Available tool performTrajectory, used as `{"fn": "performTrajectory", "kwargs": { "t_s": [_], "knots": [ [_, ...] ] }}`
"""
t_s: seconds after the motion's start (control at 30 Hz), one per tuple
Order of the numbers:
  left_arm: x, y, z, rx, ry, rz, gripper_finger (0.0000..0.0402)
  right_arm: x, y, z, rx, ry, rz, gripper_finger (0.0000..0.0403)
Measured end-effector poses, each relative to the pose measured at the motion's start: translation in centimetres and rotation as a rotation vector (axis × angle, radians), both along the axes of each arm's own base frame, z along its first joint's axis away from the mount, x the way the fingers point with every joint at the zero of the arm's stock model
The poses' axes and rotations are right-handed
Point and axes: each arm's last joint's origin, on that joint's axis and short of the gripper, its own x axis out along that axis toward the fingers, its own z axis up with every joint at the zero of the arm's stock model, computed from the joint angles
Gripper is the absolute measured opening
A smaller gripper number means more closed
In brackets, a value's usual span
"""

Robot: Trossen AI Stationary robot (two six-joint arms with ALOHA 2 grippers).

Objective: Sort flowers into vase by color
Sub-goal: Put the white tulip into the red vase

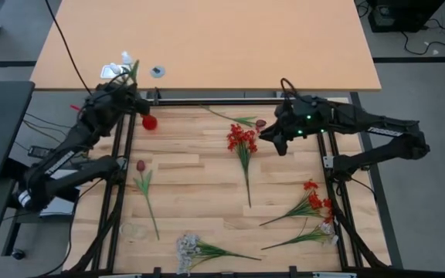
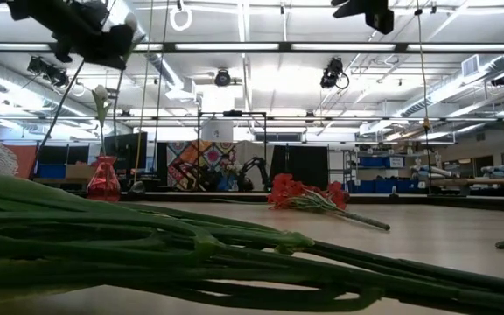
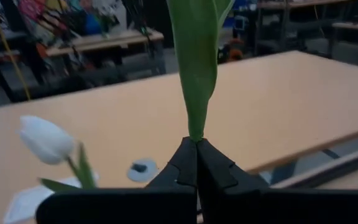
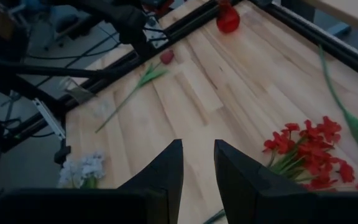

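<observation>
Round red glass vase (image 1: 150, 122) holds a white tulip; left tool (image 3: 196, 163) clamped on white tulip stem (image 3: 196, 74) above it; right tool (image 4: 198, 168) apart over red blossom cluster (image 1: 241, 139).

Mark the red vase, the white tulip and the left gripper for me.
red vase (image 1: 150, 122): high view, on its round body.
white tulip (image 3: 45, 139): left wrist view, on the bloom.
left gripper (image 3: 197, 163): left wrist view, fingertips pinched on the green stalk (image 3: 196, 74).

Bright even overhead lighting, glaring ceiling light strips (image 2: 234, 45) in low view, soft faint shadows, foreground green stems (image 2: 191, 254) blurred, white tulip (image 3: 45, 140) soft-focused.
</observation>
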Motion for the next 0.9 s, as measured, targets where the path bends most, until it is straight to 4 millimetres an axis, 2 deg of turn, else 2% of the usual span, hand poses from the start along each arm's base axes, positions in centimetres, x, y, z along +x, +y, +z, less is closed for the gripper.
{"fn": "performTrajectory", "kwargs": {
  "t_s": [0.13,0.27,0.43,0.7,0.9],
  "knots": [
    [-0.8,0.0,0.0,0.009,0.024,0.037,0.0,1.0,-0.1,-0.3,-0.016,-0.007,0.015,0.0099],
    [-1.0,0.7,-1.4,-0.006,-0.009,0.085,0.0,1.6,-0.3,-0.3,-0.036,-0.028,0.005,0.0099],
    [-1.0,1.2,-3.0,-0.041,-0.057,0.094,0.0,1.4,-0.5,0.0,-0.061,-0.051,-0.017,0.0099],
    [-1.0,1.2,-3.2,-0.048,-0.045,0.094,0.0,0.7,-0.8,0.6,-0.04,-0.08,-0.052,0.0099],
    [-1.3,1.1,-4.0,-0.123,-0.01,0.151,0.0005,0.9,-1.0,1.0,-0.021,-0.138,-0.073,0.0099]
  ]
}}
